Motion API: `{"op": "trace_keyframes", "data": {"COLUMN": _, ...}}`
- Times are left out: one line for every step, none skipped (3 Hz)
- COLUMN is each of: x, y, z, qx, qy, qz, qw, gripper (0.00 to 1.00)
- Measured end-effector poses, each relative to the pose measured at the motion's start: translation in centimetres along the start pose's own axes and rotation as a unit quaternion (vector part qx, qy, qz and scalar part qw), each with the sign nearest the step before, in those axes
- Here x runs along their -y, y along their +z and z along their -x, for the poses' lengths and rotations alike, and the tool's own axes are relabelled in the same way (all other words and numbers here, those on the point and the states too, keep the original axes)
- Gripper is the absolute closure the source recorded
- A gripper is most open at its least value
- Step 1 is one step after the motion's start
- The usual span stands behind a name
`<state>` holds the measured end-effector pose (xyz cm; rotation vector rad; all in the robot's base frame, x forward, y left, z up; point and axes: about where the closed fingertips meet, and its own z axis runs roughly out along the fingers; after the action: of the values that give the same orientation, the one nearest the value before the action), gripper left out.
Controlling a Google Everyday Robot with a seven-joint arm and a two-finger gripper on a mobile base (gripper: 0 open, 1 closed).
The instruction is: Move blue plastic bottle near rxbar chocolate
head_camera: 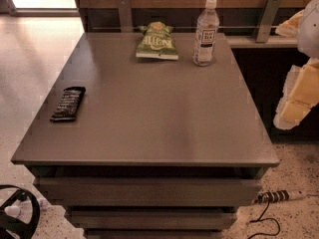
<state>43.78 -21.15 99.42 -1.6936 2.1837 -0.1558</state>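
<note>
- Camera view, only view. The gripper (297, 102) hangs at the right edge of the frame, off the right side of the table (149, 138) and clear of everything on it. Open or closed: open.
- The blue plastic bottle (206, 33) stands upright, cap on, at the table's back edge, to the left of the gripper and further back. Not held.
- The rxbar chocolate (68, 103) lies flat at the table's left edge, far to the gripper's left and about level with it, well apart from the bottle.
- Step in hand, as judged: the reach to the bottle, since no grasp has been made yet.
- To do it well: come in from the right, level, and take the body on the label, below the cap. It is tall and light and likely to tip, so carry it upright.
- The green chip bag (157, 43) lies just beyond the bottle from the gripper and may be nudged by overshoot.
- The route from the bottle to the bar runs diagonally over bare tabletop, in front of the bag.
- A power strip (279, 196) lies on the floor below the gripper, away from the work.
</note>
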Motion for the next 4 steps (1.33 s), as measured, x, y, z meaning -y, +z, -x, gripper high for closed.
{"op": "trace_keyframes", "data": {"x": 0.0, "y": 0.0, "z": 0.0, "qx": 0.000, "qy": 0.000, "qz": 0.000, "qw": 1.0000, "gripper": 0.00}}
{"op": "trace_keyframes", "data": {"x": 2.9, "y": 0.6, "z": 0.3, "qx": 0.020, "qy": 0.010, "qz": -0.014, "qw": 0.9996, "gripper": 0.00}}
{"op": "trace_keyframes", "data": {"x": 7.5, "y": 2.1, "z": 1.1, "qx": 0.070, "qy": 0.029, "qz": -0.038, "qw": 0.9964, "gripper": 0.00}}
{"op": "trace_keyframes", "data": {"x": 11.2, "y": 3.5, "z": 1.7, "qx": 0.125, "qy": 0.047, "qz": -0.065, "qw": 0.9889, "gripper": 0.00}}
